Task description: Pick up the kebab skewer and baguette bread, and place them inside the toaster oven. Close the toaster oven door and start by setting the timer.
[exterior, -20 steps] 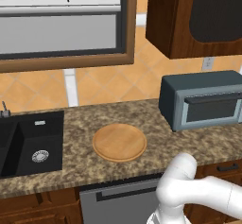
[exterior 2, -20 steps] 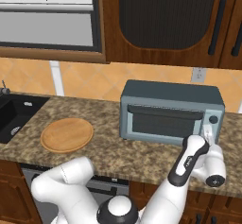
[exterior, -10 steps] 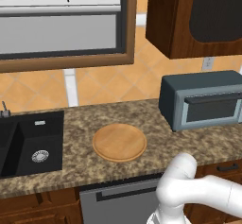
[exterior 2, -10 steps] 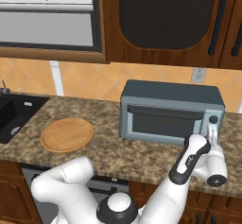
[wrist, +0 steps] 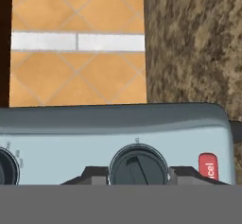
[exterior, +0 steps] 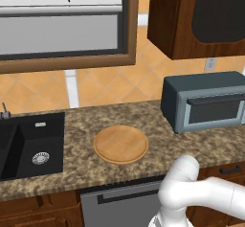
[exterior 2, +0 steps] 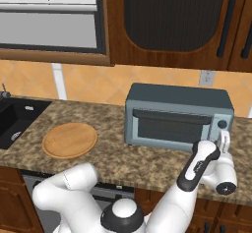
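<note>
The toaster oven (exterior 2: 177, 114) stands on the counter at the right, also in the left base view (exterior: 206, 101). The toaster oven door (exterior 2: 170, 126) is up and closed, its glass dark. My gripper (exterior 2: 224, 141) is at the oven's right control panel. In the hand view the gripper (wrist: 138, 173) has its two dark fingertips (wrist: 94, 175) pressed against either side of a round dark timer knob (wrist: 138, 164) on the oven front (wrist: 118, 128). The kebab skewer and the baguette bread are out of view.
A round wooden plate (exterior: 120, 143) lies bare on the counter, left of the oven. A black sink (exterior: 24, 144) is at the far left. A second knob (wrist: 7, 168) and a red label (wrist: 208, 165) flank the gripped knob. Dark cabinets hang above the oven.
</note>
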